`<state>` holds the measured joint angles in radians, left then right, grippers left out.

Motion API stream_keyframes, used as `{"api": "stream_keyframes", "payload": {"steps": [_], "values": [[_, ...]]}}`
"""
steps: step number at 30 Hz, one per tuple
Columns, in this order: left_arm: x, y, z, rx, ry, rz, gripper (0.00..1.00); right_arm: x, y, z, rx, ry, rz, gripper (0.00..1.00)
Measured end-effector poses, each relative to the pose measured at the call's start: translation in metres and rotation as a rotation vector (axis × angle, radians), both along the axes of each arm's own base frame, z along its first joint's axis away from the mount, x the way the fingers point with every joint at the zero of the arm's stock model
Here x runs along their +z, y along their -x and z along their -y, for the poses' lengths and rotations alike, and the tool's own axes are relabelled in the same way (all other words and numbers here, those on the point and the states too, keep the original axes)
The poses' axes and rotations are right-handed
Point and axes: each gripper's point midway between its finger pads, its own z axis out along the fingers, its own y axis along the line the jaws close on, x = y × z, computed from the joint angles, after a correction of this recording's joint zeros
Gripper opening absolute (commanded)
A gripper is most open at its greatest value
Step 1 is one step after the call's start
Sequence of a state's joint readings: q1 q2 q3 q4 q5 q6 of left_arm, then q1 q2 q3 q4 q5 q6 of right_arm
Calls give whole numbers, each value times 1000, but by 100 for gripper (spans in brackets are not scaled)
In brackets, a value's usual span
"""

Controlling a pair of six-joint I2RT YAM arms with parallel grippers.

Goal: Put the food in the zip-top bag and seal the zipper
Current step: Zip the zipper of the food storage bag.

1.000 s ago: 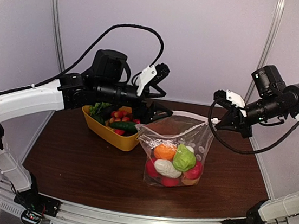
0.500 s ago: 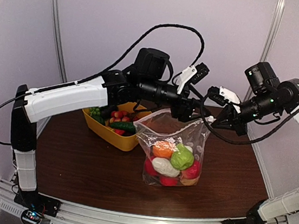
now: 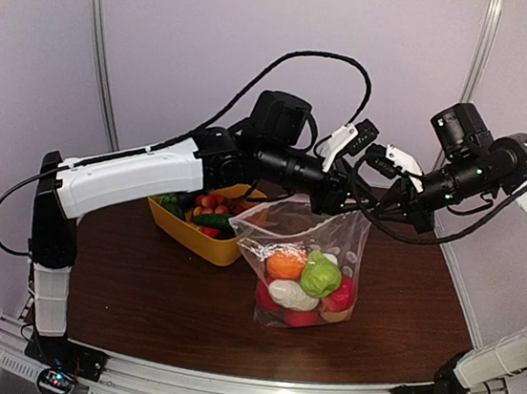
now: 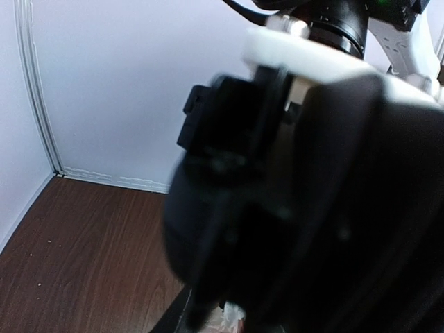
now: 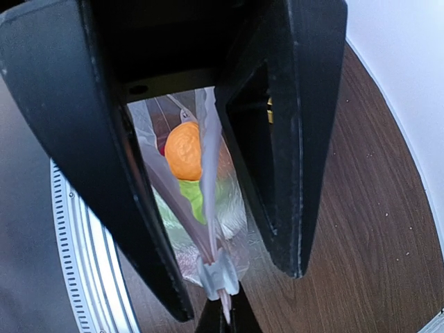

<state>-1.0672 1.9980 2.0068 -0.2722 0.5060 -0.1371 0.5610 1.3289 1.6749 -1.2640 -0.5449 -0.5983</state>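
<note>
The zip-top bag (image 3: 312, 232) stands on the table, holding orange, green, white and red food (image 3: 316, 278). My right gripper (image 3: 380, 204) is shut on the zipper's right end; its tips (image 5: 226, 320) pinch the strip just beyond the pale slider (image 5: 220, 274). My left gripper (image 3: 352, 194) has reached across to that same corner. Its two black fingers (image 5: 90, 139) stand apart on either side of the zipper (image 5: 208, 152) without touching it. Dark, blurred arm parts block the left wrist view, with only a scrap of the bag (image 4: 239, 320) showing at the bottom.
A yellow tub (image 3: 187, 234) with more food, including a cucumber (image 3: 214, 220) and red pieces, sits left of the bag under my left arm. White walls close in the back and sides. Both arms' cables hang near the bag's mouth.
My left arm has swung right from the left part of the bag's mouth to the bag's right corner beside the right gripper, and its jaws have narrowed. The right gripper kept its hold.
</note>
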Motion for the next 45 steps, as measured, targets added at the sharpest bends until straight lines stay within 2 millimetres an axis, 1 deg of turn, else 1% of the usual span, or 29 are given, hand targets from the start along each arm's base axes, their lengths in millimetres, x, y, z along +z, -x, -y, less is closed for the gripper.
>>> {"api": "stream_keyframes", "payload": {"steps": [5, 8, 11, 19, 24, 28, 32, 35, 41, 45], "values": [[-4, -1, 2, -2, -14, -8, 24, 1, 1, -1, 1, -1, 0, 0], [-5, 0, 2, -4, -22, -14, 15, 1, 1, -1, 0, -2, -2, 0], [-4, 1, 1, -9, -24, -10, 12, 1, 0, -1, -2, -3, 2, 0], [-4, 1, -2, -3, -48, 1, 8, 2, -3, 1, -15, -9, 24, 0], [-3, -5, -4, 18, -54, 11, 7, 5, -10, 9, -40, -20, 33, 0], [-5, -9, -14, 41, -64, 9, 7, 8, -13, 16, -59, -26, 43, 0], [-8, -12, -28, 69, -79, 6, 7, 11, -17, 23, -75, -37, 52, 0], [-11, -14, -39, 91, -91, 4, 7, 14, -23, 33, -106, -46, 58, 0], [-23, -18, -59, 135, -115, 0, 8, 16, -41, 59, -189, -61, 67, 0], [-30, -21, -69, 158, -129, -2, 8, 17, -47, 69, -218, -67, 68, 0]]}}
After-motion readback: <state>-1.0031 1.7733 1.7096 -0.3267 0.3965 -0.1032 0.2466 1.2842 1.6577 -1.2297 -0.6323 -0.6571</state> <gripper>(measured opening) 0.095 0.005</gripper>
